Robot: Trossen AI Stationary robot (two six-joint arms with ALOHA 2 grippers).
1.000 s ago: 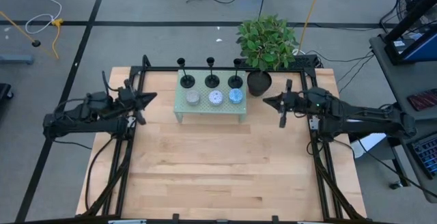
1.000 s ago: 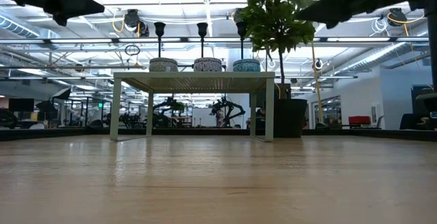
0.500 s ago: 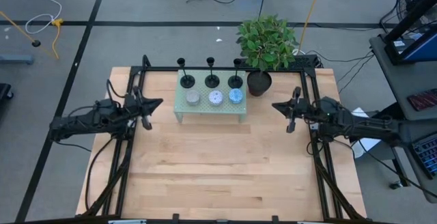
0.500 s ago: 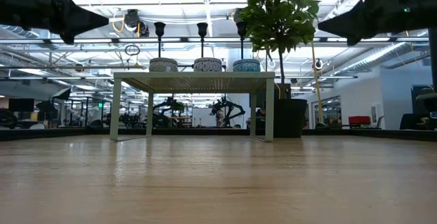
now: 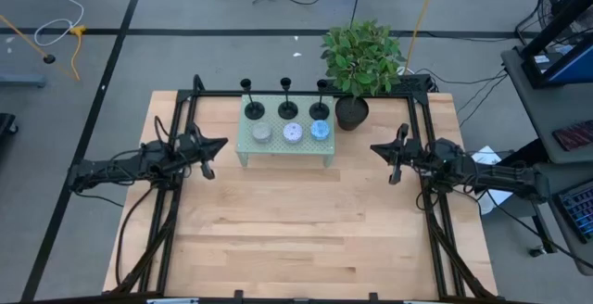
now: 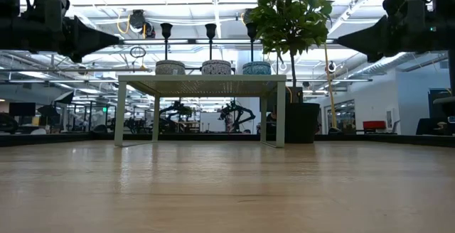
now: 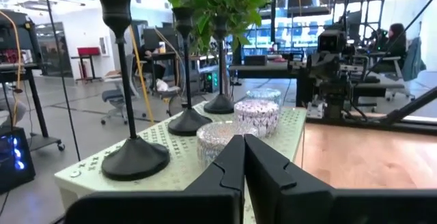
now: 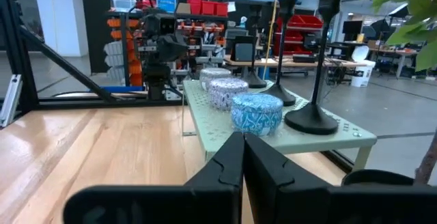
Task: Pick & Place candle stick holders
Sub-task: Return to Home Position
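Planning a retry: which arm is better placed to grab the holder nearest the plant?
Probably the right. The right gripper hangs at the plant end of the shelf, near that holder; the left gripper is at the far end and would have to cross the shelf.

Left arm point(image 5: 120, 167) and right arm point(image 5: 491, 174) — both matte black, slim, chunky at the joints, thin black cables point(image 5: 139, 216) trailing off. Left gripper point(image 5: 220, 143) and right gripper point(image 5: 374, 146) — dark, angular fingers point(image 7: 229, 162) tapering to points.
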